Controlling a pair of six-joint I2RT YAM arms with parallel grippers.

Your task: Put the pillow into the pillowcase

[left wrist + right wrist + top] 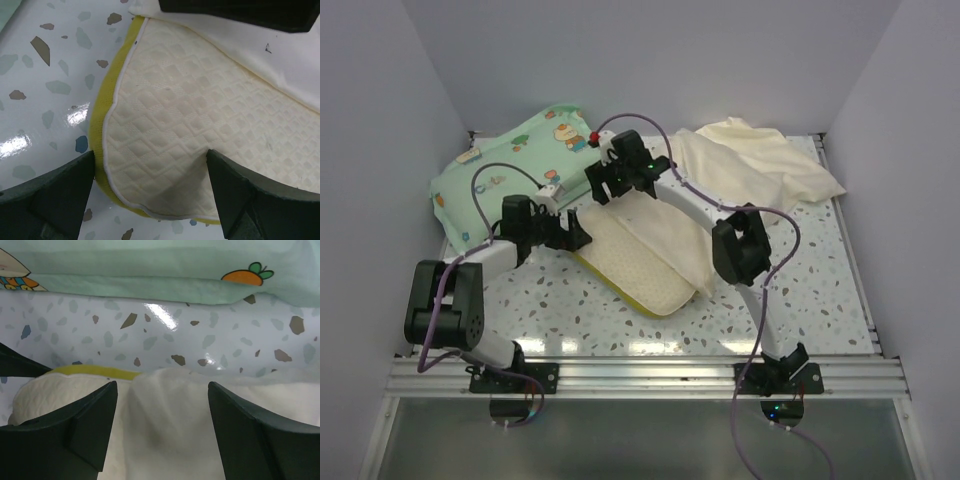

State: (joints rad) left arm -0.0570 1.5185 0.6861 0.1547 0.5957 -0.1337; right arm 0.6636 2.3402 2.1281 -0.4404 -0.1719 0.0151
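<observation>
Gaping alike, the left hand (150, 162) frames the pillow's (190, 115) quilting in its wrist view, the right hand (162, 390) the pillowcase (170, 435) edge.

The pillowcase (760, 160) hides the pillow's (630, 265) far side, and the right wrist view's top edge cuts off most of the mint-green pillow (150, 270).

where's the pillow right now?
Top view, centre of the table: the pillow lies with its right side under the pillowcase, mint-green pillow behind-left.

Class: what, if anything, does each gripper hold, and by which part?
Nothing is held: the left gripper is open over the pillow, and the right gripper is open over the pillowcase.
</observation>
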